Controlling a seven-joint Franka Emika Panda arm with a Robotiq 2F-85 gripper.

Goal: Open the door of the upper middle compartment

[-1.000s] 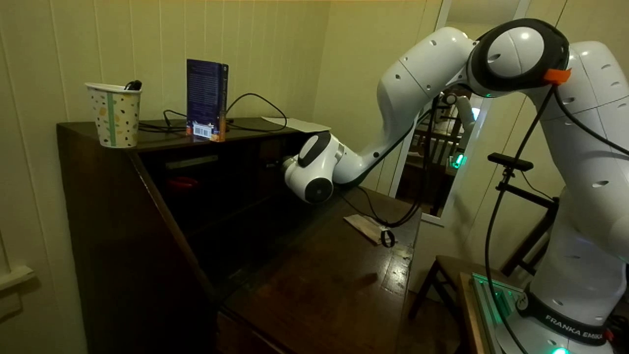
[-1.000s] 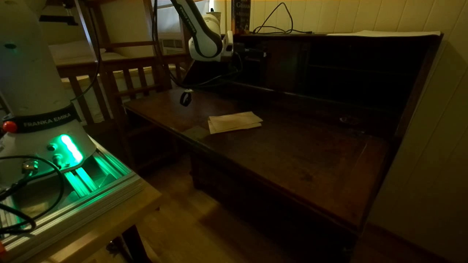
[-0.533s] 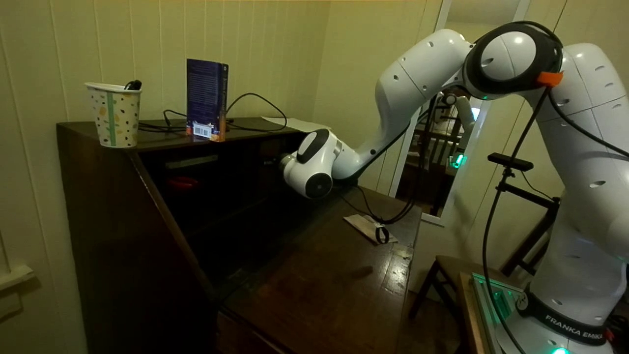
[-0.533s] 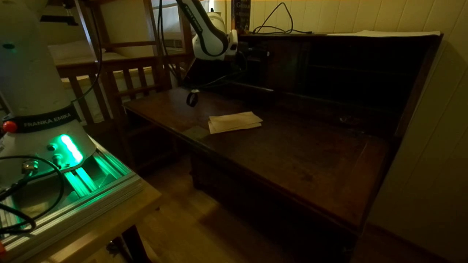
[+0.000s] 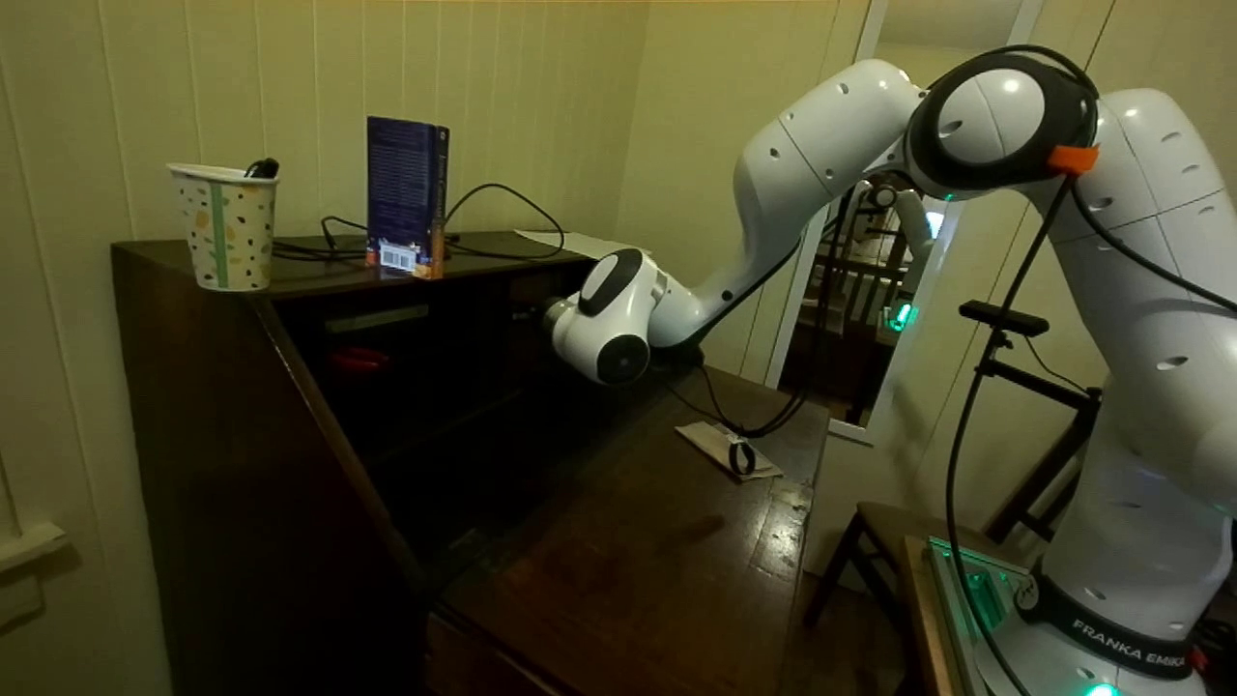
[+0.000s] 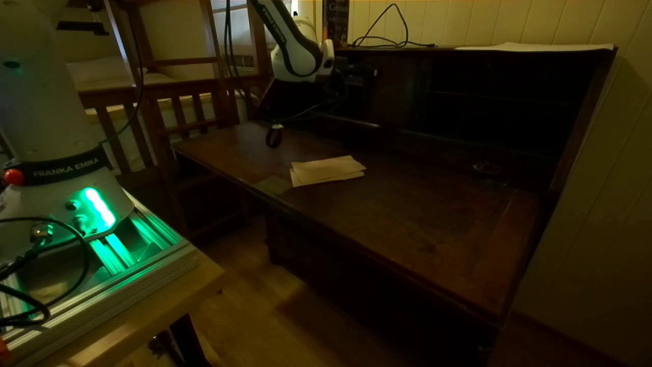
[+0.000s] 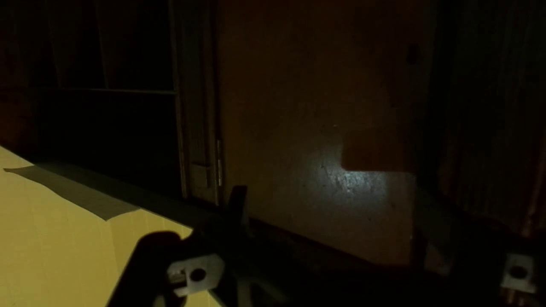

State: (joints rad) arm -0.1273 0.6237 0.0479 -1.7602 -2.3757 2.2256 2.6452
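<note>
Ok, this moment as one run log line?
task: open upper middle compartment door | hand: open, facing door | contact: unclear | door position: unclear

Cup (image 5: 224, 227), book (image 5: 406, 193) and paper (image 6: 535, 47) sit atop the desk (image 5: 628, 580), with some object (image 5: 359, 361) apparently inside.

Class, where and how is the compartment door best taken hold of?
Probably pinch the compartment door by its free edge, from the front: the hinge-like strip lies on the opposite side, and the door looks flat. A dark spot near the free edge may be a knob or keyhole; too dim to tell.
</note>
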